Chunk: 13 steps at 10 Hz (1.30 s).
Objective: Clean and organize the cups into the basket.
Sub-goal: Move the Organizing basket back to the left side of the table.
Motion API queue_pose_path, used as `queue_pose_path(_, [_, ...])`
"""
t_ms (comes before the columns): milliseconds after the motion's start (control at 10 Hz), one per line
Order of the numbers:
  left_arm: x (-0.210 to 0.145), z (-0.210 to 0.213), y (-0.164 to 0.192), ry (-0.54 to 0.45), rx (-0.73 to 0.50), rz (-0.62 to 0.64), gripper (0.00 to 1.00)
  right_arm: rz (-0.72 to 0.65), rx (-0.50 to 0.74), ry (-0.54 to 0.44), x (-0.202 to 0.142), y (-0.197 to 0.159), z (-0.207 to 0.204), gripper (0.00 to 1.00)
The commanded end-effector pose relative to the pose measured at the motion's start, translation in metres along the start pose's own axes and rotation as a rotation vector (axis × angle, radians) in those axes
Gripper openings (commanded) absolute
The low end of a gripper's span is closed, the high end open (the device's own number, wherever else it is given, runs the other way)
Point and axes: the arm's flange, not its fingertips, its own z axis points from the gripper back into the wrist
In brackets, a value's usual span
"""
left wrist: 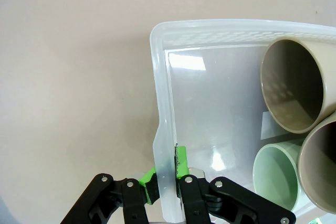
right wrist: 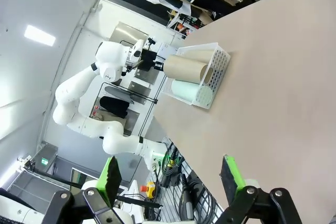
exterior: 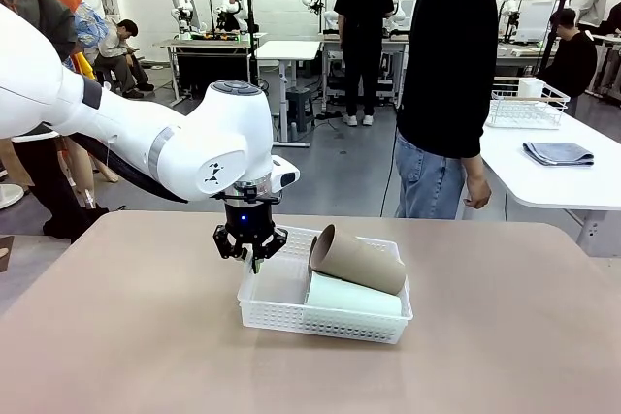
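The left gripper (left wrist: 167, 174) is clamped on the left end wall of the basket (exterior: 291, 315), one finger on each side of the rim, on the desk (exterior: 116, 336). Inside, the mint cup (exterior: 354, 295) lies flat with the tan cup (exterior: 356, 260) tilted across it, apparently propped on another tan cup beside it. The right gripper (right wrist: 170, 176) hangs wide open, empty, well apart.

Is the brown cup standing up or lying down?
Lying down, tilted. The brown cup rests on its side in the basket, propped on the green cup, mouth raised toward the left gripper.
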Motion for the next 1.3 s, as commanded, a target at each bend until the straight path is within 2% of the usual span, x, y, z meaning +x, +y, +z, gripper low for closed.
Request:
queue_pose_path(0, [-0.001,0.001,-0.001,-0.001,0.001,-0.002,0.00,0.022,-0.002,-0.004,-0.001,0.000,0.001,1.00])
queue_pose_path(200, [-0.001,0.001,-0.001,-0.001,0.001,-0.002,0.00,0.022,-0.002,-0.004,-0.001,0.000,0.001,1.00])
queue_pose_path(300, [0.000,0.000,0.000,0.000,0.000,0.000,0.04,0.022,-0.002,-0.004,-0.001,0.000,0.001,1.00])
queue_pose_path(500, [0.021,0.025,0.055,-0.027,0.107,0.076,0.04,0.022,-0.002,-0.004,-0.001,0.000,0.001,1.00])
queue_pose_path(600, [0.025,0.030,0.075,0.012,0.108,0.056,0.04,0.022,-0.002,-0.004,-0.001,0.000,0.001,1.00])
queue_pose_path(800, [0.042,0.032,0.143,0.080,0.176,0.145,0.04,0.022,-0.002,-0.004,-0.001,0.000,0.001,1.00])
queue_pose_path(1200, [0.061,0.011,0.260,0.156,0.158,0.220,0.04,0.022,-0.002,-0.004,-0.001,0.000,0.001,1.00])
